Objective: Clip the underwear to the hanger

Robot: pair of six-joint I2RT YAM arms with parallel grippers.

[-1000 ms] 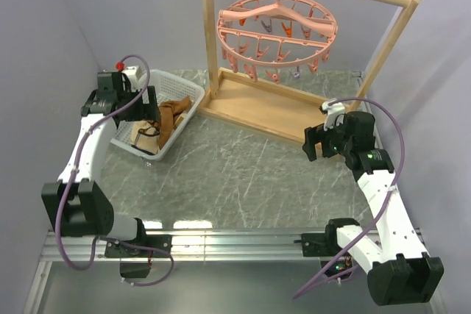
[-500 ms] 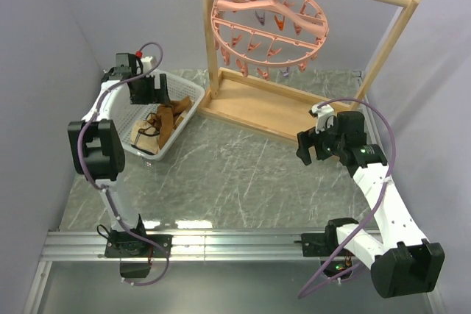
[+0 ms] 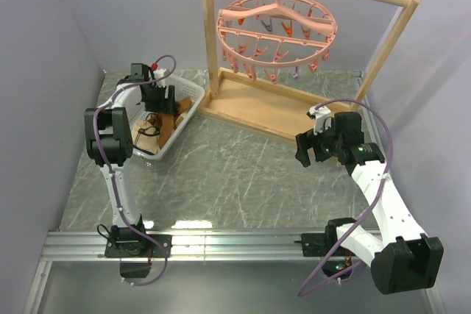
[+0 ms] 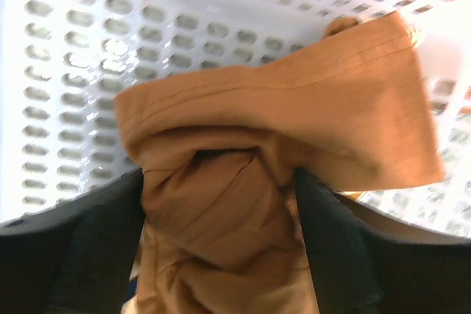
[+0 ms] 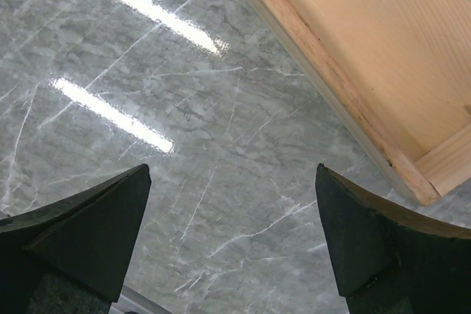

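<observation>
Rust-brown cloth fills my left wrist view: the underwear [image 4: 280,130] is bunched between the fingers of the left gripper [image 4: 217,189], which is still closing on a thick fold and nothing else. Most of the garment sits inside the white basket [image 4: 88,56] at about 10 o'clock on the table [image 5: 184,108].

The right gripper [image 5: 232,182] hangs wide open and empty over bare marble at 3 o'clock, just beside the wooden rack [image 5: 368,49].

The hanger [image 3: 274,11] dangles from the rack's bar at 12 o'clock, well apart from both grippers.

My worry is the grip itself. I seem to be getting a wad of fabric, not the waistband, so the cloth could slide out on the lift, or come up so crumpled that no clean edge is offered to a clip. A beige garment [image 3: 145,136] lies in the same basket. If it is tangled with the shorts, it may ride up too. The basket looks light, so a snag on its lattice could drag it. The hanger hangs free, and any push may swing it away.
</observation>
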